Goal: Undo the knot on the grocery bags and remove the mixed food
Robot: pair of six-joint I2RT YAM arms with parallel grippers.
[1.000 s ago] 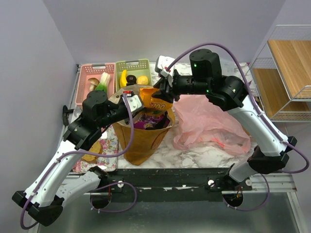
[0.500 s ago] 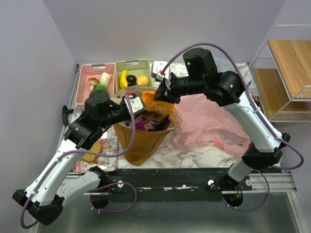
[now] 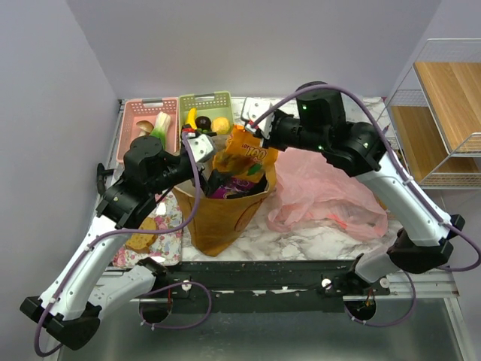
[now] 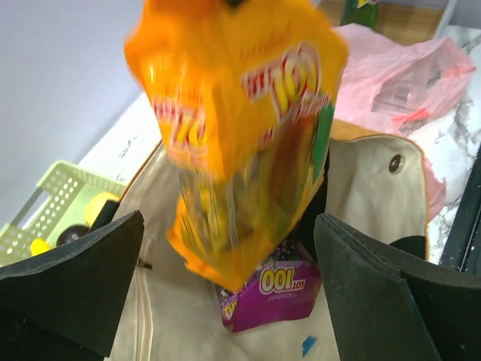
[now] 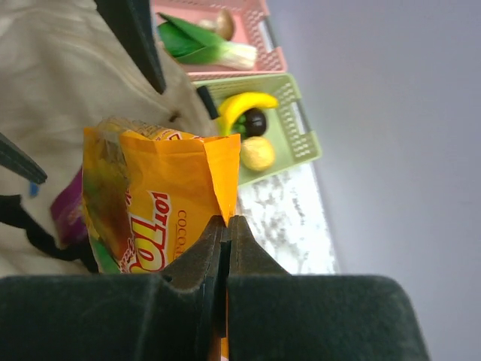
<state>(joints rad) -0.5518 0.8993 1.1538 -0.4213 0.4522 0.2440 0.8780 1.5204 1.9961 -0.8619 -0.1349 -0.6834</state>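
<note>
The mustard-yellow tote (image 3: 222,214) stands open at mid-table. My right gripper (image 3: 252,137) (image 5: 228,222) is shut on the top edge of the orange snack packet (image 3: 245,156) (image 5: 161,199), which hangs over the tote's mouth. My left gripper (image 3: 197,141) (image 4: 229,218) is open at the tote's left rim, its fingers either side of the hanging packet (image 4: 233,128) and apart from it. The purple packet (image 3: 244,183) (image 4: 274,289) lies inside the tote. The crumpled pink bag (image 3: 323,195) lies to the right.
The pink basket (image 3: 129,143) holds the leek (image 3: 160,124) and mushroom (image 3: 143,126). The green basket (image 3: 204,98) holds the banana (image 3: 191,118), dark fruit (image 3: 204,122) and lemon (image 3: 220,124). A bread slice (image 3: 143,239) lies front left. A wire shelf (image 3: 443,105) stands at right.
My right gripper has shut on the orange packet. My left gripper has opened wide.
</note>
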